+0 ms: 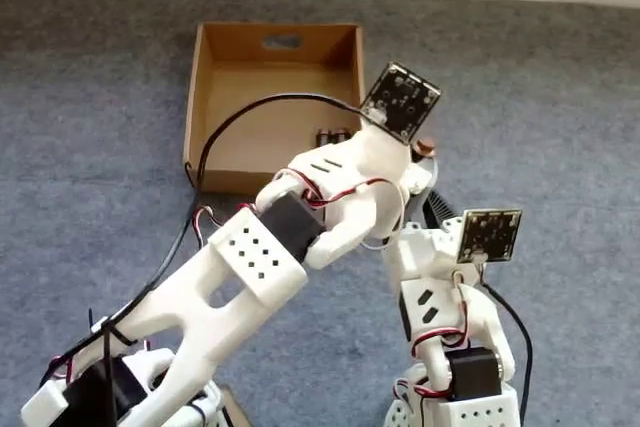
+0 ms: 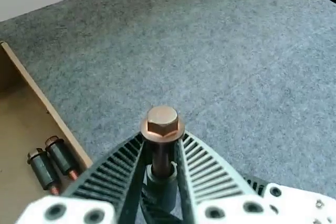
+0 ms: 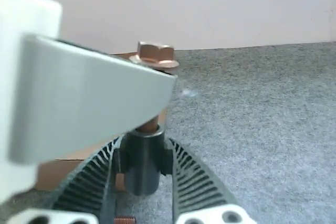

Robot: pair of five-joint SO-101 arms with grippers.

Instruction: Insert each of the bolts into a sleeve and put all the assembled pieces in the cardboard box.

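**A:** High view first. Where is everything?

**B:** We see the box (image 1: 250, 97) in the upper middle of the frame, with two assembled pieces (image 1: 333, 135) lying near its right wall. The left arm (image 1: 300, 237) comes in from the lower left and the right arm (image 1: 450, 317) from the lower right. They meet just right of the box, over the counter (image 1: 560, 97), and the bolt (image 1: 425, 147) head peeps out there.

**A:** And the left wrist view?

**B:** The left jaws are closed on the bolt (image 2: 162, 124), pinching the shank just under the head. The sleeve (image 2: 160, 182) sits directly beneath it.

**A:** Right wrist view?

**B:** The right jaws are clamped round the middle of the sleeve (image 3: 140, 161). The bolt (image 3: 155, 56) stands out of its end, so we judge it only partly in.

**A:** How will they handle?

**B:** We take the bolt for metal: stiff, dense for its size and rather slick. Holding it on the shank below the flange looks right to us, because the head then acts as a stop. The sleeve looks rigid and round, so it could twist or roll. A grip across its middle should suit it. Once assembled, we would carry the piece by the sleeve with the head up, so the bolt cannot slide out.

**A:** Any writing or labels?

**B:** None that we can read.
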